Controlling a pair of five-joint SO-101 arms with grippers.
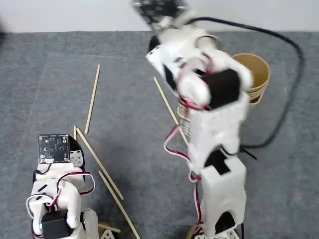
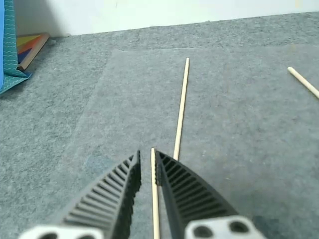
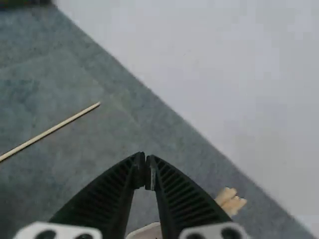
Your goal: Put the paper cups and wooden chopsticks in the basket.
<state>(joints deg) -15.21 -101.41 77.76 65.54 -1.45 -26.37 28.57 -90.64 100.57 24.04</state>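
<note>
**Item 1. Paper cups (image 1: 255, 74).** A nested stack, brown, mouth open to the high camera, standing on the grey worktop (image 1: 124, 59). This is the landmark for all entries below. Not yet in any basket, as far as can be told.

**Item 2. Right arm (image 1: 219, 129).** Rises directly beside the cup stack and hides its near side. Right claw (image 3: 145, 172): jaws met at the tips, nothing seen between them. Probable reason for the pose: raised above the cups between grasps.

**Item 3. Pale patterned edge (image 1: 183, 113).** Under the right arm, just beside the cup stack. It may be the basket, but it is too hidden to tell. The blunt wooden ends (image 3: 229, 200) in the right wrist view may be chopsticks already stowed there.

**Item 4. Nearest chopstick (image 1: 167, 102).** Flat on the worktop, near the cup stack, partly under the right arm.

**Item 5. Far chopstick (image 1: 92, 99).** Flat, well apart from the cup stack, on the left arm's side.

**Item 6. Two nearly parallel chopsticks (image 1: 99, 164), (image 1: 119, 205).** Flat, well apart from the cup stack, just beside the left arm (image 1: 55, 199).

**Item 7. Left claw (image 2: 147, 164).** Low over the worktop, well apart from the cup stack. The jaws stand a narrow gap apart, astride a chopstick (image 2: 153, 199) running lengthwise between them. No firm clamp shows. Probable reason: lined up to pinch this stick. Another chopstick (image 2: 181, 107) lies just beyond the tips.
</note>
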